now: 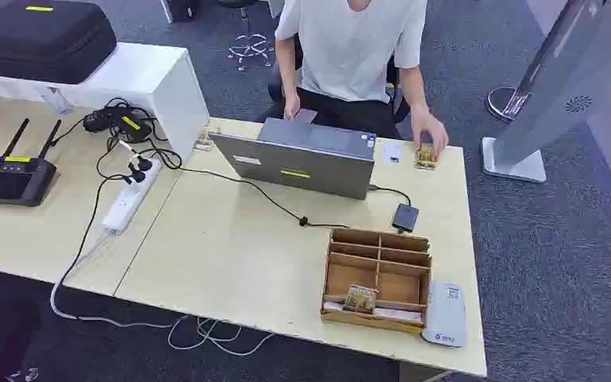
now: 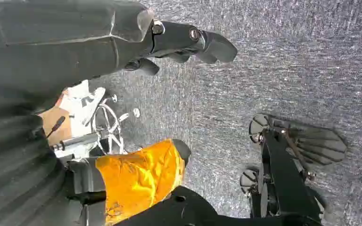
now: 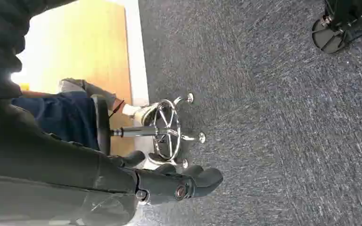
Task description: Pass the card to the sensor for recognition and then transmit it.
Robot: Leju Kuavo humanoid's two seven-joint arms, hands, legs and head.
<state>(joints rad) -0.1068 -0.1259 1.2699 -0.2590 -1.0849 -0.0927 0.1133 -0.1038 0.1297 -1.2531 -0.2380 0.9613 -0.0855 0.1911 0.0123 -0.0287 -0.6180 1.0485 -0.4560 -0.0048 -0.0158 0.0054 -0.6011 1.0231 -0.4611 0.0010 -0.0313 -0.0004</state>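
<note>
both hands hang over the carpet, left hand (image 2: 188, 44) and right hand (image 3: 179, 181), fingers loosely apart, holding nothing. small patterned card (image 1: 360, 298) stands in the compartmented wooden tray (image 1: 378, 243) on the table. step: pre-grasp; next, reach for the card

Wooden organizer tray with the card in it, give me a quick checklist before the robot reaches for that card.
1. Card in place: ok, it stands in the front compartment of the wooden organizer tray.
2. Left hand free: ok, it holds nothing, hanging over the carpet.
3. Right hand free: ok, it holds nothing, fingers loosely curled.
4. Path to tray clear: ok, bare tabletop in front; the white device lies against the tray's right side.
5. Person clear of tray: ok, their hand rests at the far table edge.
6. Sensor located: cannot tell which device it is.
</note>
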